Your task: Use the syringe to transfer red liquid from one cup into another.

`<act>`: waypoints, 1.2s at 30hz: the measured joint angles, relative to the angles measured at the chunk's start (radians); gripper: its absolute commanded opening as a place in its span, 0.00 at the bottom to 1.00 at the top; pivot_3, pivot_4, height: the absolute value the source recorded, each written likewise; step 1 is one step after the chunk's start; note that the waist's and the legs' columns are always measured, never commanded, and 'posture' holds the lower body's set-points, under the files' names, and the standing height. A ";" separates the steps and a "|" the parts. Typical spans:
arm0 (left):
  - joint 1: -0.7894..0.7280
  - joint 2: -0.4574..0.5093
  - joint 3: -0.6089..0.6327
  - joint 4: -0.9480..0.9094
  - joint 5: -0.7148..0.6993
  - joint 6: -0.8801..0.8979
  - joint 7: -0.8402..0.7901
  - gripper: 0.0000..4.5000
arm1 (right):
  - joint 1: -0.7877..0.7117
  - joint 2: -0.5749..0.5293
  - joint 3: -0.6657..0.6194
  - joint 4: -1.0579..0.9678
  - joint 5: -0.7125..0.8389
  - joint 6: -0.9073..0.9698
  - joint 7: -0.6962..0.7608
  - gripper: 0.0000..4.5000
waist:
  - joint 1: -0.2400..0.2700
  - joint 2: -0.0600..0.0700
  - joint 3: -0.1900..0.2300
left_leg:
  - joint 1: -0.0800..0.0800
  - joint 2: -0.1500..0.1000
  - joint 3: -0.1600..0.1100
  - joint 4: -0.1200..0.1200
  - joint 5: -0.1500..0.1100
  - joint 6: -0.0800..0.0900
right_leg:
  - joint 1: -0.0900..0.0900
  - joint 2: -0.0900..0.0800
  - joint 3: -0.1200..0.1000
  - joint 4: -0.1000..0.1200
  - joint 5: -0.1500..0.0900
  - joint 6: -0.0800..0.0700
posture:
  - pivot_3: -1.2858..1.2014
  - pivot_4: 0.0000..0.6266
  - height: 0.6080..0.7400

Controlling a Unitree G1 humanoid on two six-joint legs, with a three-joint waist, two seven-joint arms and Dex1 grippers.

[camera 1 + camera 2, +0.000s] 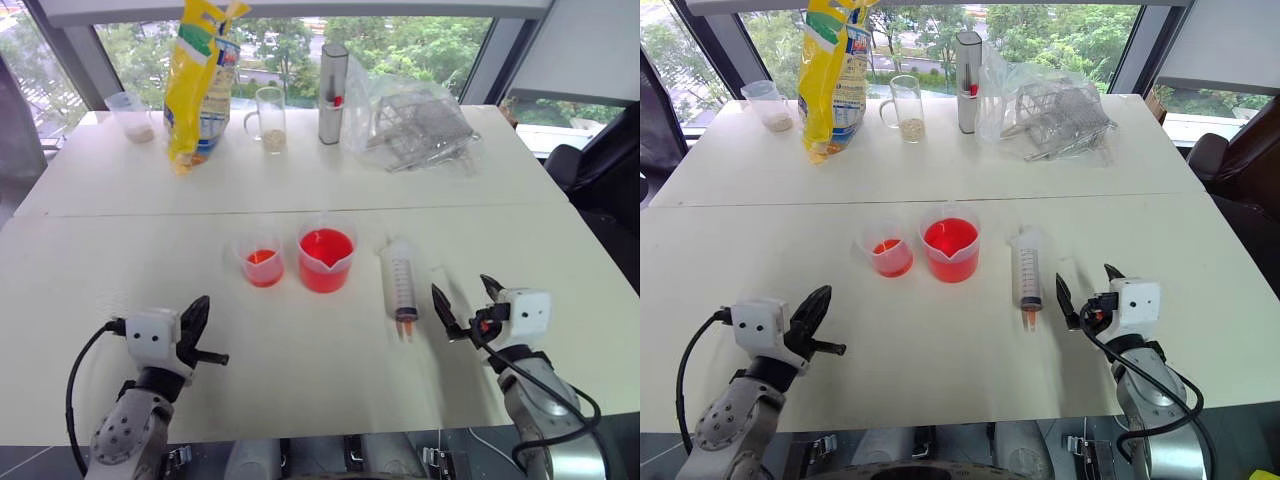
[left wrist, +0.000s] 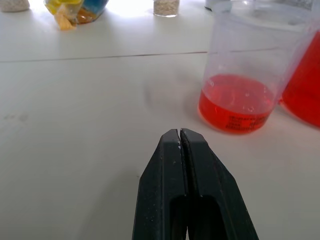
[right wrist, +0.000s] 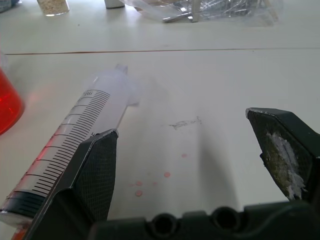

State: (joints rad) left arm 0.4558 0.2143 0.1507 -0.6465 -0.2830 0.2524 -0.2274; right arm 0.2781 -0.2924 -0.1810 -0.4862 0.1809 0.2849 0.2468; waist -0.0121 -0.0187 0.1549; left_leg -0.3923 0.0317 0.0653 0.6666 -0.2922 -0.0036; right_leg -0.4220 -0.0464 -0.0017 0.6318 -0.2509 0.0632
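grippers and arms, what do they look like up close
Each gripper, left and right, has two black tapered fingers on a white boxy wrist housing. Black cables loop from both housings. The forearms are grey metal. One right finger pad carries a whitish smear.

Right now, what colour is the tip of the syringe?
Orange-red. The syringe lies flat on the table; the tip shows best in the right eye view.
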 measured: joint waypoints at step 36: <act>-0.009 0.079 0.028 0.020 -0.042 -0.001 -0.102 0.00 | -0.076 -0.134 -0.002 -0.046 0.042 0.088 0.140 0.99 | -0.001 0.000 0.000 | 0.001 0.000 0.000 0.000 0.000 0.000 | 0.000 0.001 -0.001 0.000 0.000 0.000 | 0.52 0.24 1.00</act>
State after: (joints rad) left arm 0.4473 0.2934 0.1789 -0.6260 -0.3253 0.2510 -0.3292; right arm 0.2024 -0.4261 -0.1832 -0.5326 0.2229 0.3725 0.3866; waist -0.0130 -0.0189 0.1552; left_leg -0.3916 0.0315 0.0655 0.6668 -0.2921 -0.0035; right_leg -0.4219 -0.0452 -0.0025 0.6319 -0.2508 0.0631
